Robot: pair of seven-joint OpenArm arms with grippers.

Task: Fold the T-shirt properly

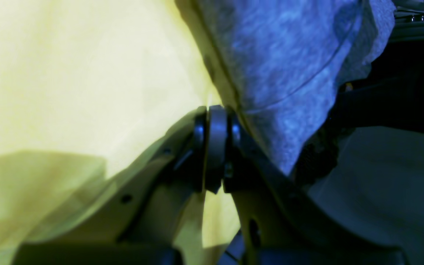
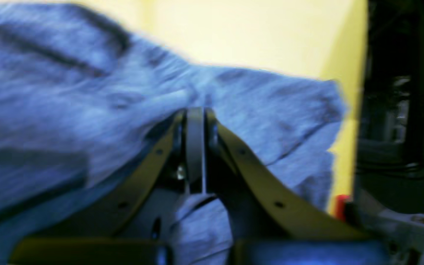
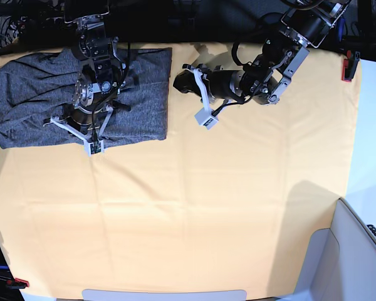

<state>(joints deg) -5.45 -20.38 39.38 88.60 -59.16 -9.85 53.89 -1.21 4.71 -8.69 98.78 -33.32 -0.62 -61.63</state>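
Both pinched tight, holding nothing: right gripper [image 3: 95,148] over speckled dark grey knit T-shirt [image 3: 25,94] upper left, left gripper [image 3: 205,119] over yellow-orange cloth [image 3: 194,207].

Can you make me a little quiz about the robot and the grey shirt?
1. Fill in: the left gripper and the right gripper both have their jaws ____.
2. Which gripper is above the T-shirt? A) left gripper B) right gripper C) neither
3. True or false: the T-shirt lies in the middle of the yellow table cloth.

Key:
1. shut
2. B
3. False. In the base view it lies at the cloth's top left corner.
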